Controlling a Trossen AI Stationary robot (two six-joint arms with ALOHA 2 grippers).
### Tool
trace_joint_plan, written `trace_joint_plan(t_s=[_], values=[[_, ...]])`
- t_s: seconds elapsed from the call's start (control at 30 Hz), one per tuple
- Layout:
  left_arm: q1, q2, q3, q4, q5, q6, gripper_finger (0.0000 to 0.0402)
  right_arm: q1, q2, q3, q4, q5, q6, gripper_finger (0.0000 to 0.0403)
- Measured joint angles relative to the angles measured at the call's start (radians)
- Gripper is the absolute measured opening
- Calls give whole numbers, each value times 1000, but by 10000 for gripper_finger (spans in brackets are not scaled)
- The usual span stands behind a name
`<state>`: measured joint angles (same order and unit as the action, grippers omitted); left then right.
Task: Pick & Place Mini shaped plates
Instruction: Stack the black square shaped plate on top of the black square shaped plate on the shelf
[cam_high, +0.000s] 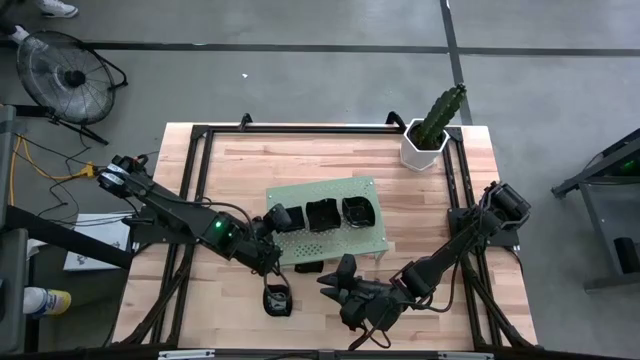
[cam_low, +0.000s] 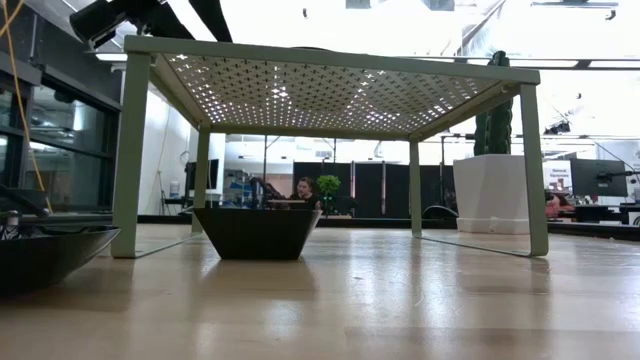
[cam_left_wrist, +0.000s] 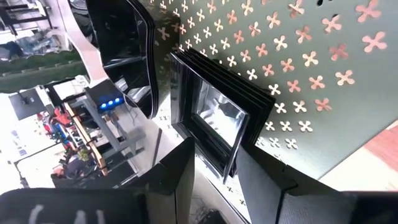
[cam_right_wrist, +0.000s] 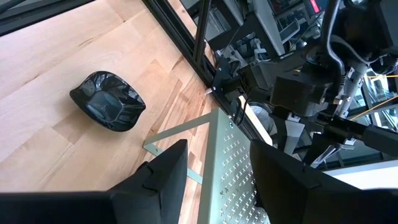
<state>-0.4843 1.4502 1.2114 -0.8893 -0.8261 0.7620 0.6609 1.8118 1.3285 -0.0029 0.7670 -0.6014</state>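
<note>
Left gripper (cam_high: 268, 225) spread around square plate (cam_left_wrist: 217, 121), about to grip it on green board (cam_high: 370, 232). Right gripper (cam_high: 335, 280) spread, empty, over bench (cam_high: 450, 205) waiting.

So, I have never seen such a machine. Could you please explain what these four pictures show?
Two dark robot arms work at a wooden table. One picture looks down from above, one looks level across the tabletop, and two come from cameras on the wrists. On the table stand a green perforated board on legs and a potted cactus. Small black dishes sit on the board and on the wood. The left gripper is at a stack of square dishes, open around its edge. The right gripper hovers open, holding nothing.
</note>
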Motion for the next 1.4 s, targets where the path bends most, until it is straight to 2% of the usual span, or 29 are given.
trace_joint_plan(t_s=[0.93,1.4], values=[[0,0,0,-4,-7,20,114,-5,0,0,0,-1,0,169],[0,0,0,-56,-2,35,114,-21,0,0,-10,-39,18,170]])
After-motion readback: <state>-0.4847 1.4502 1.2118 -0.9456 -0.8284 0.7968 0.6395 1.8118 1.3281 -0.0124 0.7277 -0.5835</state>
